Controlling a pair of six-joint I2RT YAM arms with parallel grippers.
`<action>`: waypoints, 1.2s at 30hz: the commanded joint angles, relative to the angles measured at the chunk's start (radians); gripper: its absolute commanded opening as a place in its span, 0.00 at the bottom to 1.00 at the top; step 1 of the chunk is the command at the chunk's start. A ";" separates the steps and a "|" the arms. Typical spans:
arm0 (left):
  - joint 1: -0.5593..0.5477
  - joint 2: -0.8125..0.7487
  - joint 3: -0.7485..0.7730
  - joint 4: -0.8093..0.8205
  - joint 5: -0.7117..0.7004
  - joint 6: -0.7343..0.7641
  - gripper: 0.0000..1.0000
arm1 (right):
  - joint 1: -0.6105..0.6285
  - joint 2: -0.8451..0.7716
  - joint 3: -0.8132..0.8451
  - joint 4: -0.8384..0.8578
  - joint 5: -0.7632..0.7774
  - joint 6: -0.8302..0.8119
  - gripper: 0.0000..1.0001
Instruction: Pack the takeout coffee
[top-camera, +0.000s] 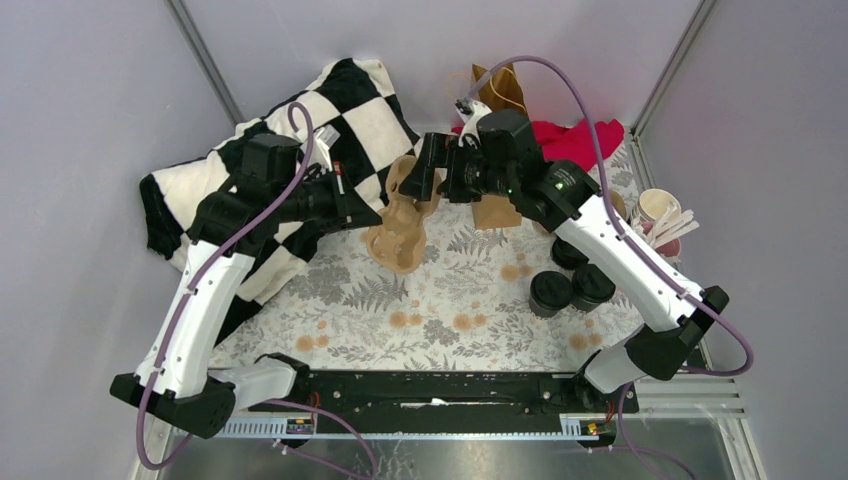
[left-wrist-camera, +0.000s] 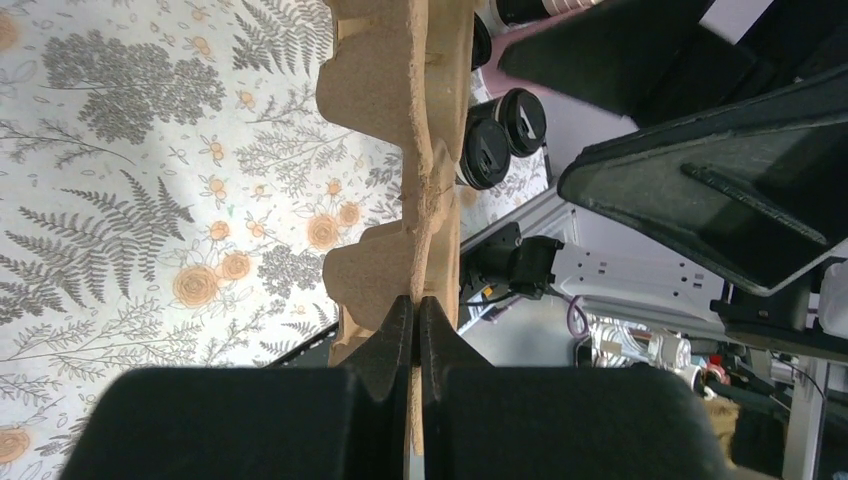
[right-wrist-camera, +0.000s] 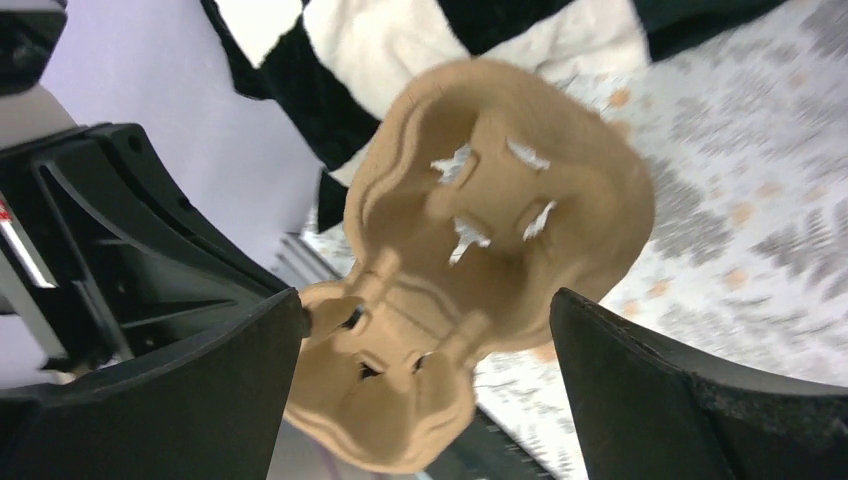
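Observation:
Three black lidded coffee cups (top-camera: 570, 282) stand together on the right of the floral mat; two show in the left wrist view (left-wrist-camera: 502, 135). A brown pulp cup carrier (top-camera: 398, 228) is held tilted on edge above the mat. My left gripper (top-camera: 366, 212) is shut on its rim, the fingertips pinching the thin edge (left-wrist-camera: 416, 310). My right gripper (top-camera: 424, 172) is open at the carrier's top end, and the carrier (right-wrist-camera: 480, 250) lies between and beyond its spread fingers (right-wrist-camera: 200, 390). The brown paper bag (top-camera: 499, 90) stands behind the right wrist, partly hidden.
A black-and-white checkered cloth (top-camera: 300, 140) lies at the back left and a red cloth (top-camera: 585, 140) at the back right. A pink cup of wooden stirrers (top-camera: 665, 228) stands at the right edge. The enclosure walls are close on all sides.

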 joint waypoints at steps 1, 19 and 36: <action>0.000 -0.023 0.005 0.071 -0.078 -0.014 0.00 | 0.003 -0.034 -0.075 0.084 -0.061 0.379 1.00; 0.000 -0.022 0.006 0.085 -0.112 -0.019 0.00 | 0.059 0.054 -0.043 0.041 0.037 0.494 0.59; 0.000 -0.012 0.009 0.085 -0.109 -0.008 0.00 | 0.096 0.144 0.059 -0.067 0.188 0.449 0.56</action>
